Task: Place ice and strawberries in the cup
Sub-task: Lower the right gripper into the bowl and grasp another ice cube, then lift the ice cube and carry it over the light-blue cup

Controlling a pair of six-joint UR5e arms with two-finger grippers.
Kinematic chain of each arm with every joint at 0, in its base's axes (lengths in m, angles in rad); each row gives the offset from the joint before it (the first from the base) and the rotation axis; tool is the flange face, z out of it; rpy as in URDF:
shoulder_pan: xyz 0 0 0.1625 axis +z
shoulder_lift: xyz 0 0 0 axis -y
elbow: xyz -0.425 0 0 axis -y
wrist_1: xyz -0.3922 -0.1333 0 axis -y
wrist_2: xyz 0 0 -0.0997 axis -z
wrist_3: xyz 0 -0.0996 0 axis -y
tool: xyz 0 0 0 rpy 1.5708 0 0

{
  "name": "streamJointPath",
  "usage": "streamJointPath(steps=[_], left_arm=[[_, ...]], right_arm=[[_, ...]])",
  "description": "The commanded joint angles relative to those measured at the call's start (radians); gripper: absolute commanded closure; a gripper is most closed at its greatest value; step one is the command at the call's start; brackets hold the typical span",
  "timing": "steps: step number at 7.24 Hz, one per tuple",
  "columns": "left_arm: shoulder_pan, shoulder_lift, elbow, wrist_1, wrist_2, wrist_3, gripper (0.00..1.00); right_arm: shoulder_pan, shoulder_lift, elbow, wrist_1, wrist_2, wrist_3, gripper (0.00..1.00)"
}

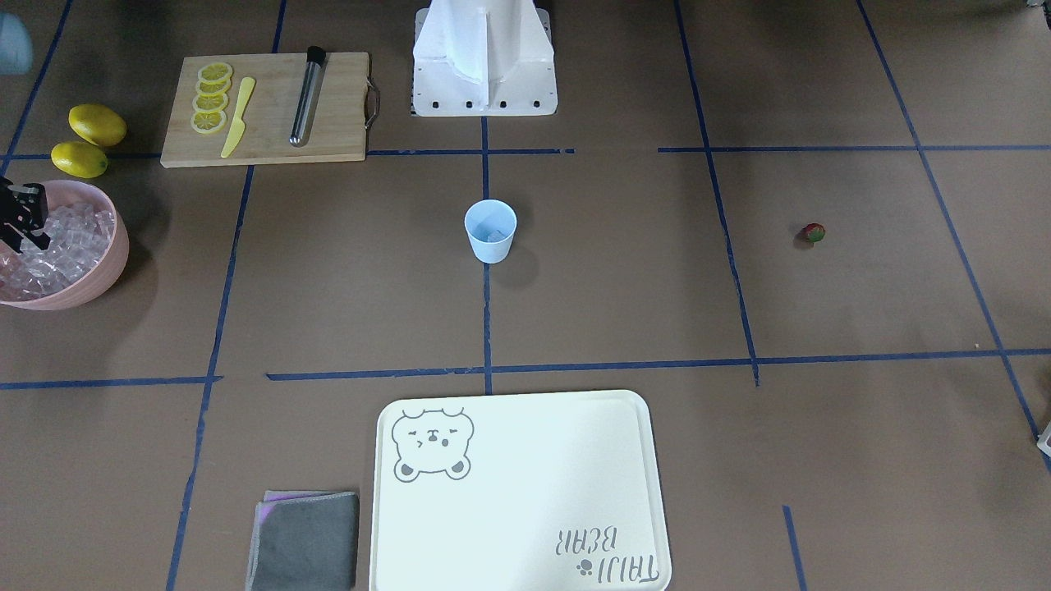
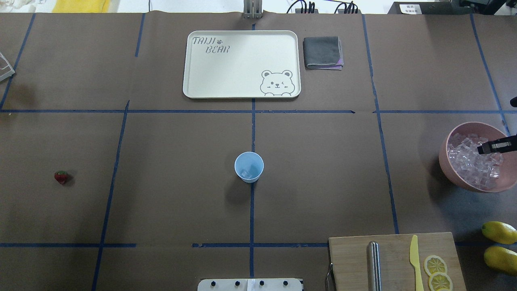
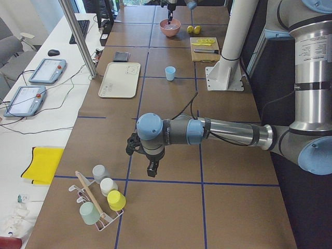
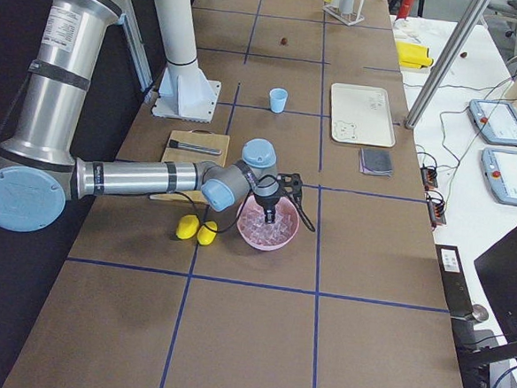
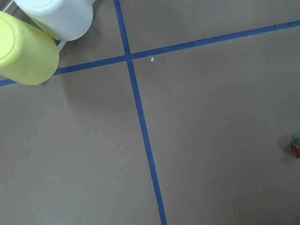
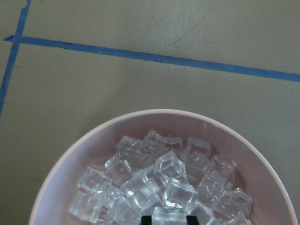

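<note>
Our right gripper (image 2: pixel 481 149) hangs tip-down in the pink bowl (image 2: pixel 447 161), its tips among the ice (image 6: pixel 154 183) piled there. In the right wrist view its two dark fingertips (image 6: pixel 146 220) stand apart with one clear cube between them. We cannot tell whether they press on it. The bowl sits near the right end of the table (image 2: pixel 169 161). Two lemons (image 1: pixel 97 125) lie just beside it, towards our own edge. Next to them, along that edge, is a cutting board (image 1: pixel 337 107) carrying lemon slices, a yellow knife and a metal tube.

Our left gripper (image 3: pixel 151 170) hovers point-down above bare table near the left end, close to a rack of upturned cups (image 3: pixel 98 205). It shows only in the side view, so we cannot tell whether its fingers are apart or together.

The cup (image 2: pixel 249 167) stands upright at the middle of the table on the centre tape line, with something pale and glassy at its bottom. The strawberry (image 2: pixel 61 177) lies alone on the table towards the left end, well apart from the cup. It also sits at the right edge of the left wrist view.

At the middle of the far edge lies a cream tray (image 2: pixel 234 72), with a folded grey cloth (image 2: pixel 322 52) just beside it.
</note>
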Motion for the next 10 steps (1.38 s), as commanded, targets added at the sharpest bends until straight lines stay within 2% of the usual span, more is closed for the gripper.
streamJointPath(steps=[1, 2, 3, 5, 7, 10], left_arm=[[0.000, 0.000, 0.000, 0.000, 0.000, 0.000, 0.00], [0.000, -0.001, 0.000, 0.000, 0.000, 0.000, 0.00], [0.000, 0.000, 0.002, 0.000, 0.000, 0.000, 0.00], [0.000, 0.000, 0.002, 0.000, 0.000, 0.000, 0.00], [0.002, -0.001, 0.002, 0.000, 0.000, 0.002, 0.00], [0.003, -0.003, 0.000, 0.000, 0.000, 0.000, 0.00]], right_arm=[[0.020, 0.085, 0.115, -0.202, 0.003, 0.001, 0.98], [0.020, 0.158, 0.140, -0.305, 0.000, 0.001, 0.98], [0.015, 0.214, 0.145, -0.355, 0.001, 0.001, 0.98], [-0.038, 0.298, 0.171, -0.369, -0.008, 0.007, 0.98], [-0.129, 0.479, 0.170, -0.526, -0.023, 0.099, 1.00], [-0.377, 0.734, 0.159, -0.711, -0.217, 0.295, 1.00]])
